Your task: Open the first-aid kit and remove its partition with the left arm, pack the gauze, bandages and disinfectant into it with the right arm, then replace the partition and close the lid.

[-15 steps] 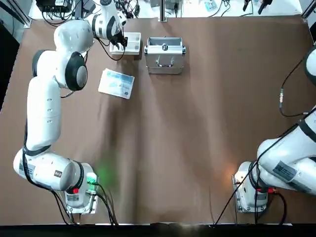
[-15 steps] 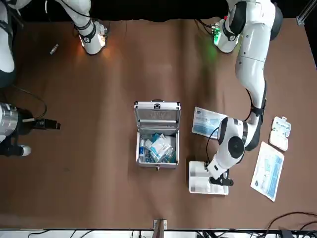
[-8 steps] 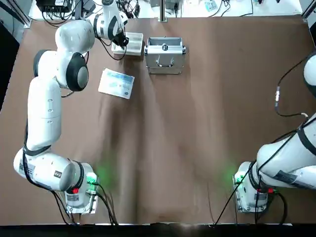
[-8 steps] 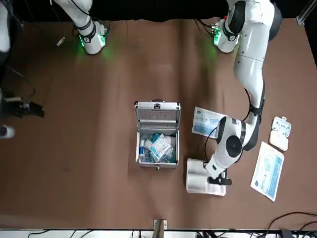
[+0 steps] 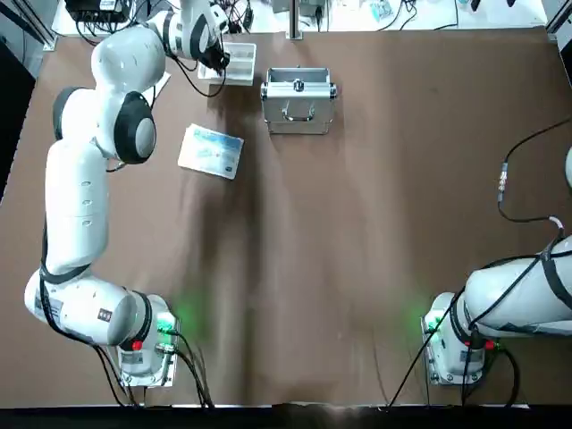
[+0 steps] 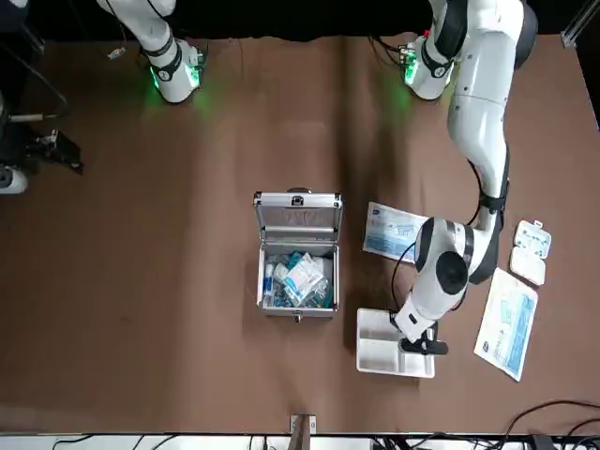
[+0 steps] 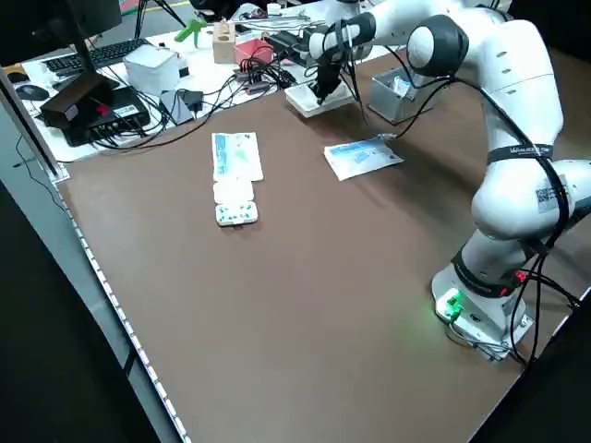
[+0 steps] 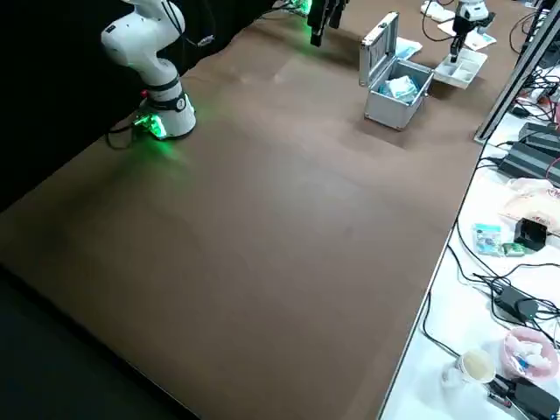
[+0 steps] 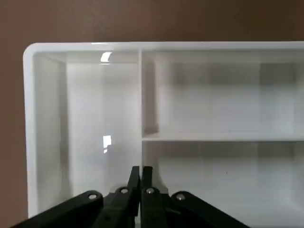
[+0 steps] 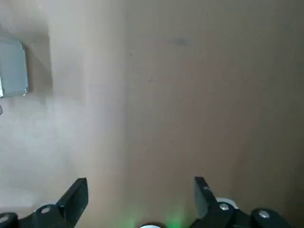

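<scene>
Brown tabletop (image 6: 187,309) all across, and the silver kit (image 6: 296,281) stands open near the far edge, lid (image 6: 297,214) propped upright, packets and a small bottle showing inside. Left claw (image 9: 140,176) is down over the partition (image 6: 380,343), its two black fingers pinched together on the tray's inner divider wall, so it has the white tray by that rib. The partition sits just beside the kit, on the left arm's (image 5: 85,188) side, not touching it, close to the tabletop's far edge. A flat blue-white pack (image 5: 211,151) lies near the kit too, and from the front another printed pack (image 6: 507,322) and a small white blister block (image 6: 531,251) lie further out to that side. Right arm (image 5: 523,299) is pulled well back by its base, and its claw (image 10: 140,199) hangs spread wide over bare brown cloth, nothing between the fingers.
</scene>
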Action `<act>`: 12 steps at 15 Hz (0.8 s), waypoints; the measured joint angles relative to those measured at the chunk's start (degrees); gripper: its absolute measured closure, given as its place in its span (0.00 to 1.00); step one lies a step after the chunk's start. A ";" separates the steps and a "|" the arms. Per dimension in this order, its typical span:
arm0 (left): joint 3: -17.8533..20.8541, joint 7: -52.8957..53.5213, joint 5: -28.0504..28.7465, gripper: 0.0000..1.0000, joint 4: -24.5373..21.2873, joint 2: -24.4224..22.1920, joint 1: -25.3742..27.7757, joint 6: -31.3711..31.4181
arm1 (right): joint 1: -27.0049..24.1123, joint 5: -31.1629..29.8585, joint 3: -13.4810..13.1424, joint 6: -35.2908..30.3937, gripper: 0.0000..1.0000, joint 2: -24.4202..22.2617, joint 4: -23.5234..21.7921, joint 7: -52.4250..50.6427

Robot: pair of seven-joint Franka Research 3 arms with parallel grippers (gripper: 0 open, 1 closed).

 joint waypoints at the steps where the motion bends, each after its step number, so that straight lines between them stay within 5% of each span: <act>1: 0.00 0.00 0.00 0.97 0.04 -0.73 0.02 -0.90 | 0.00 0.90 -0.24 0.68 0.02 -1.07 -1.86 -0.02; 5: 0.05 -0.04 0.00 0.97 0.55 -6.88 0.17 -11.16 | 1.96 1.92 -5.35 1.45 0.01 -3.55 -4.05 -1.06; 12: -0.59 -4.07 0.00 0.97 0.47 -13.60 -1.95 -18.38 | 2.78 2.03 -5.87 -0.39 0.01 -4.59 -4.03 -1.10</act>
